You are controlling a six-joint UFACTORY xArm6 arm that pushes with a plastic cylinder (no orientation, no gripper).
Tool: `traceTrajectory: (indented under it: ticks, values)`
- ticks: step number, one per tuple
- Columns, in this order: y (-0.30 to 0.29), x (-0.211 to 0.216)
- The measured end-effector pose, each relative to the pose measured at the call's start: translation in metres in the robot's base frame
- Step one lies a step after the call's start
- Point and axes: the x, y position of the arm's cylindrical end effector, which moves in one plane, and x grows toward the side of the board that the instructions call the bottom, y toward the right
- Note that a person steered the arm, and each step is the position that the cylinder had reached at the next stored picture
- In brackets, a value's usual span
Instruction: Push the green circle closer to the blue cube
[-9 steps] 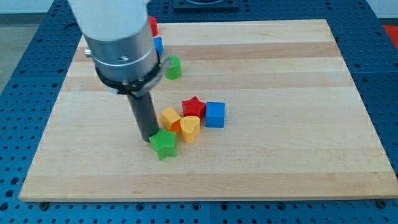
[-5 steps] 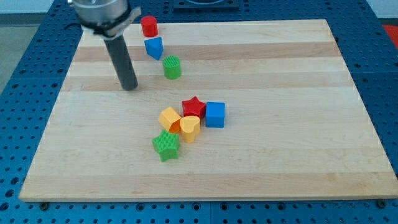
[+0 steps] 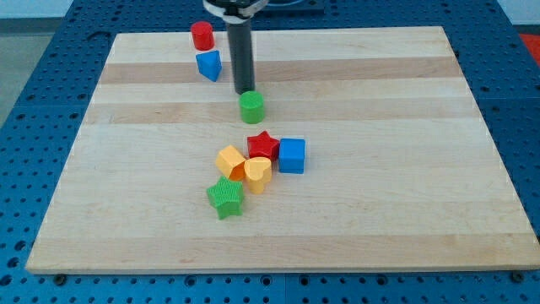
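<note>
The green circle point(image 3: 251, 107) is a short green cylinder on the wooden board point(image 3: 380, 194), above the centre cluster. My tip point(image 3: 245, 90) stands just above it towards the view's top, touching or nearly touching its upper edge. The blue cube point(image 3: 292, 155) sits below and to the right of the green circle, at the right end of the cluster. A red star point(image 3: 263, 145) lies between the two, touching the cube's left side.
A yellow hexagon-like block point(image 3: 229, 160) sits left of the red star, and a yellow heart just below the red star. A green star point(image 3: 225, 197) lies below them. A red cylinder point(image 3: 202, 35) and a blue triangular block point(image 3: 209, 64) stand at the top left.
My tip went from beside the green star up to the left, then right to behind the green circle. The green circle has slid down and right, towards the cluster.
</note>
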Motion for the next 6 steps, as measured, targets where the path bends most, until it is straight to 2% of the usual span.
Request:
traceTrajectory:
  ticks: [1,4,5,6]
  values:
    - [-0.013,0.035]
    - [0.118,0.039]
    - [0.126,0.061]
    - [0.102,0.050]
